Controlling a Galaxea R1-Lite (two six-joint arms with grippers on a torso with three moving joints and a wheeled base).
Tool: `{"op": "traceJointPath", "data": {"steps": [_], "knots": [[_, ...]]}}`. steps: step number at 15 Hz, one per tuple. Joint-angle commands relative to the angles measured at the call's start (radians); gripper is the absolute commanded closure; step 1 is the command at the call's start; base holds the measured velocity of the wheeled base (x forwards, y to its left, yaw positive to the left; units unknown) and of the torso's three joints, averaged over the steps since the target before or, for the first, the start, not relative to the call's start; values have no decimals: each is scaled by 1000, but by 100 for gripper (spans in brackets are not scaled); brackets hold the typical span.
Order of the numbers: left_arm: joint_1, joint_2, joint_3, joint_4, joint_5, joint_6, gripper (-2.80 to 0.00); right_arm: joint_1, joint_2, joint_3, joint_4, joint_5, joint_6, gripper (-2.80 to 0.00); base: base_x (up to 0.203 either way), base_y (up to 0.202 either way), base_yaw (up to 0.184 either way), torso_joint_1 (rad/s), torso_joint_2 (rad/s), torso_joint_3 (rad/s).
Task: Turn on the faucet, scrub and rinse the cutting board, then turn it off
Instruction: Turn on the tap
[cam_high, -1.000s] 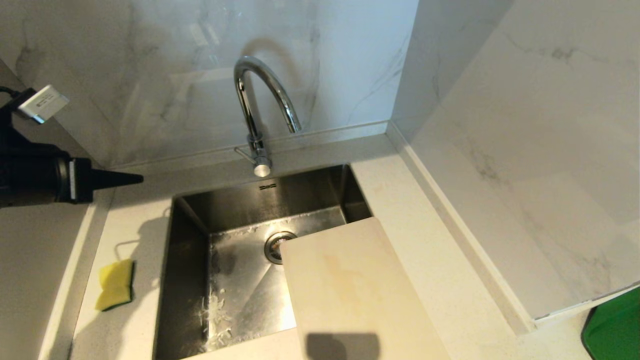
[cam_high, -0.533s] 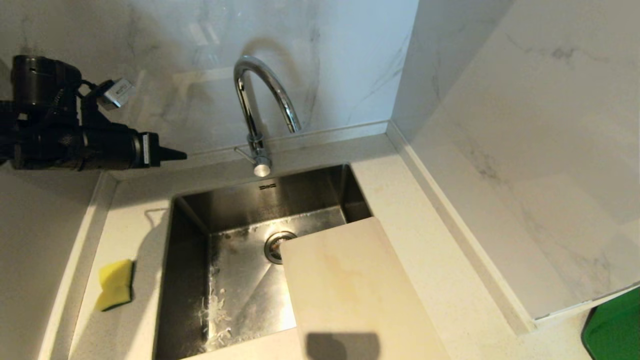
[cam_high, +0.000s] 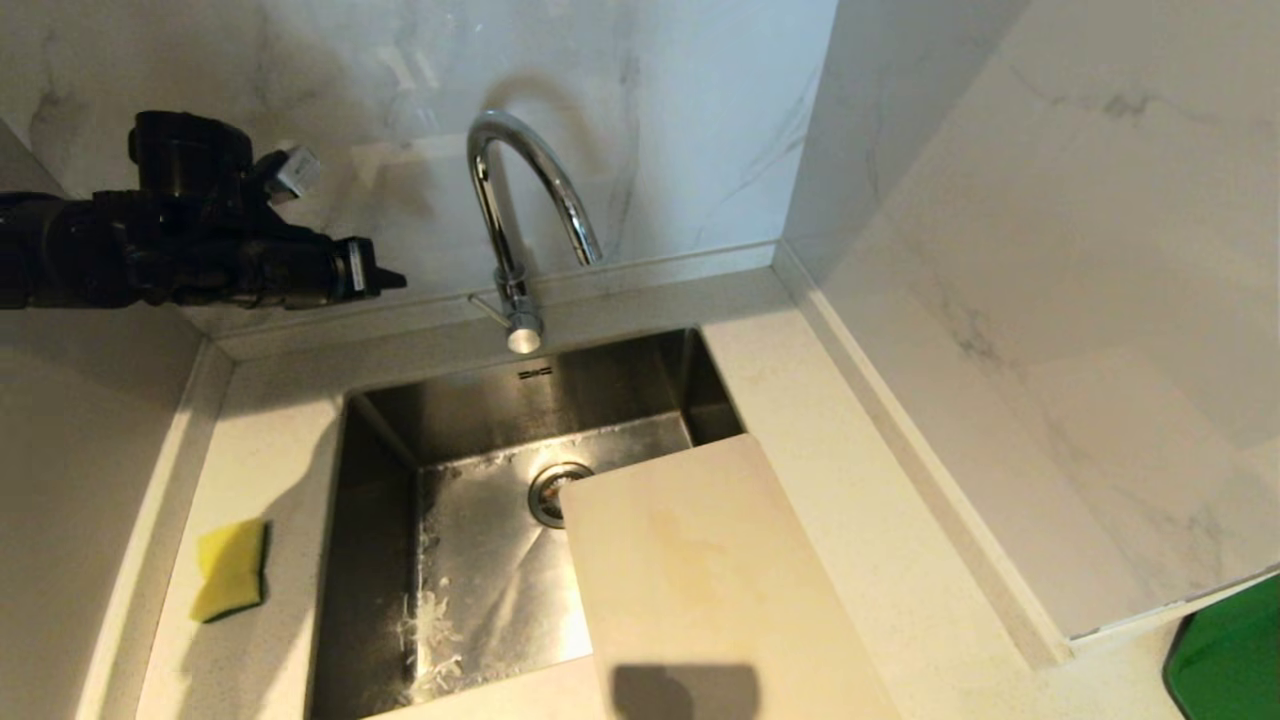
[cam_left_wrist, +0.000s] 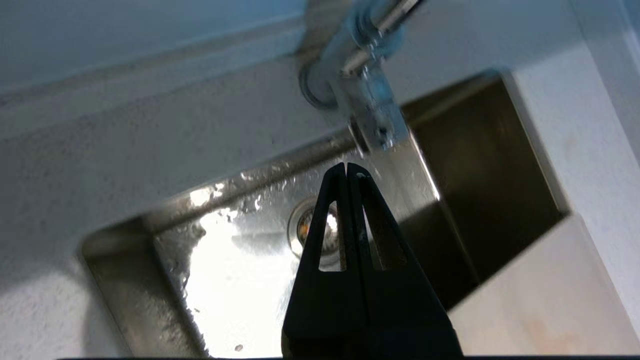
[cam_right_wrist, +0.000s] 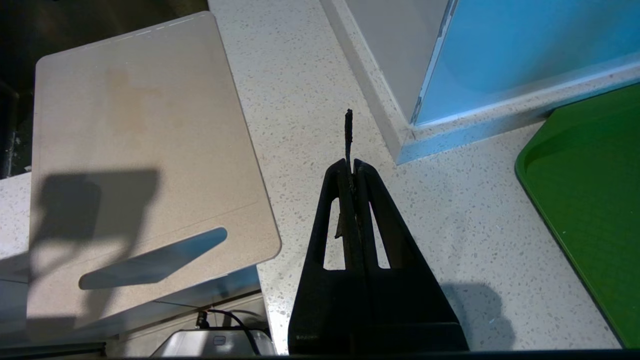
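The chrome faucet (cam_high: 520, 190) arches over the sink at the back wall, and no water shows at its spout. My left gripper (cam_high: 396, 282) hovers shut and empty to the left of the faucet's base, pointing at its small side lever (cam_high: 487, 305). In the left wrist view the gripper's tips (cam_left_wrist: 347, 166) sit just short of the faucet's base (cam_left_wrist: 370, 110). The cream cutting board (cam_high: 700, 580) lies flat across the sink's front right corner. My right gripper (cam_right_wrist: 351, 165) is parked shut over the counter beside the cutting board (cam_right_wrist: 140, 165), with a thin dark shred poking out between its tips.
A yellow-and-green sponge (cam_high: 230, 568) lies on the counter left of the steel sink (cam_high: 370, 560). The sink's floor is wet, with a drain (cam_high: 550, 490) in the middle. A green tray (cam_high: 1230, 660) sits at the far right. Marble walls close the back and right.
My left arm has swung right and toward the back wall, bringing its shut gripper closer to the faucet's base. The cutting board, the sponge and the right arm have not moved.
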Motion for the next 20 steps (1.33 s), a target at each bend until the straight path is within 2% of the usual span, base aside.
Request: {"op": "traceJointPath", "data": {"steps": [1, 8, 11, 16, 18, 20], "knots": [[-17, 69, -74, 1, 13, -35, 0, 0, -2, 2, 0, 0, 0, 0, 0, 0, 0, 0, 0, 0], [-49, 175, -168, -5, 38, -94, 0, 0, -2, 2, 0, 0, 0, 0, 0, 0, 0, 0, 0, 0], [-53, 197, -174, -24, 41, -85, 0, 0, -2, 2, 0, 0, 0, 0, 0, 0, 0, 0, 0, 0], [-64, 208, -174, -53, 86, -84, 0, 0, -2, 2, 0, 0, 0, 0, 0, 0, 0, 0, 0, 0], [-70, 215, -174, -98, 124, -84, 0, 0, -2, 2, 0, 0, 0, 0, 0, 0, 0, 0, 0, 0], [-78, 215, -174, -119, 126, -85, 0, 0, -2, 2, 0, 0, 0, 0, 0, 0, 0, 0, 0, 0]]}}
